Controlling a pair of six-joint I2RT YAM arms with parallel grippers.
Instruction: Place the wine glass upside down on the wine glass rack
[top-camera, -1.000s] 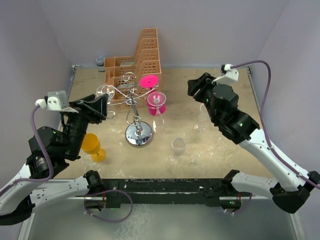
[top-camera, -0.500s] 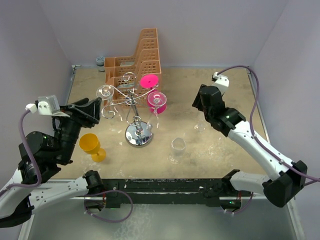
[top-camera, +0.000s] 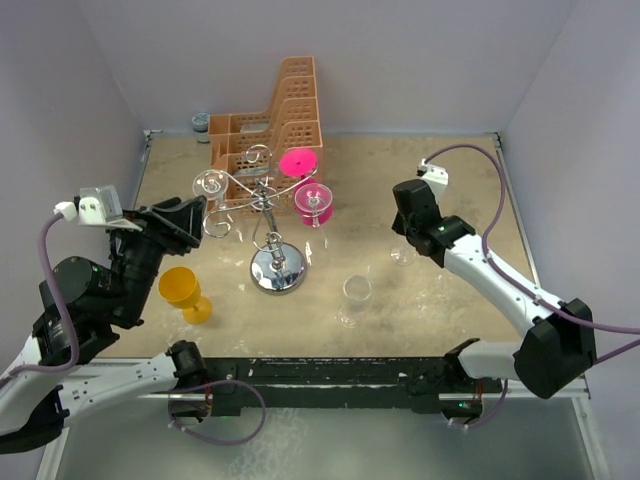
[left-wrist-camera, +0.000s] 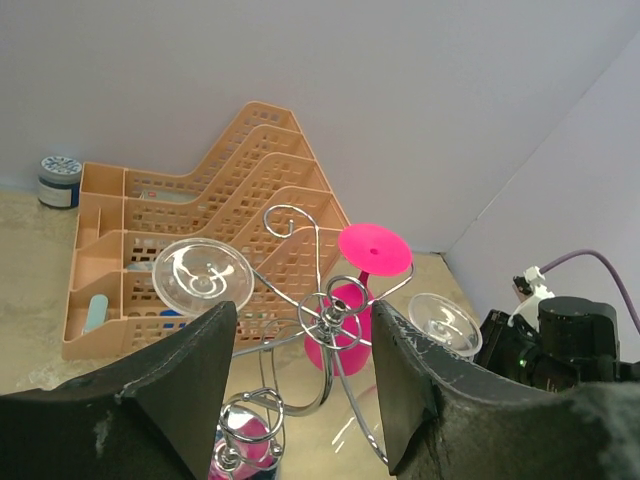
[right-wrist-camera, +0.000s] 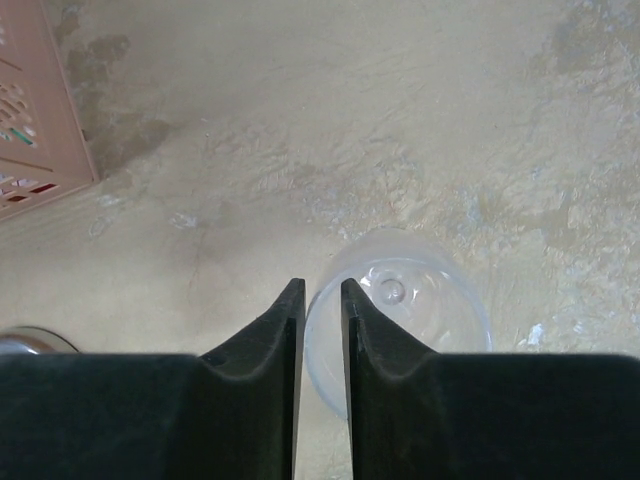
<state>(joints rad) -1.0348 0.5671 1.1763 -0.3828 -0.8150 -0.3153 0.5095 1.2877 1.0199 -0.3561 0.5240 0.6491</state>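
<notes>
Right gripper (right-wrist-camera: 320, 288) at wine glass (right-wrist-camera: 415, 312) (clear)

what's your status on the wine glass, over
Left gripper open, empty, facing the wine glass rack. Right gripper near shut astride the wine glass rim, grip unconfirmed. Pink glass and a clear glass already hang on the rack.

Our left arm (top-camera: 100, 290) is folded high above its base, and the left gripper (left-wrist-camera: 305, 322) is half open. Our right arm (top-camera: 490, 280) stretches forward, and the right gripper (right-wrist-camera: 320, 295) points down at a slant, with only a narrow slit between its fingers (right-wrist-camera: 270, 340).
</notes>
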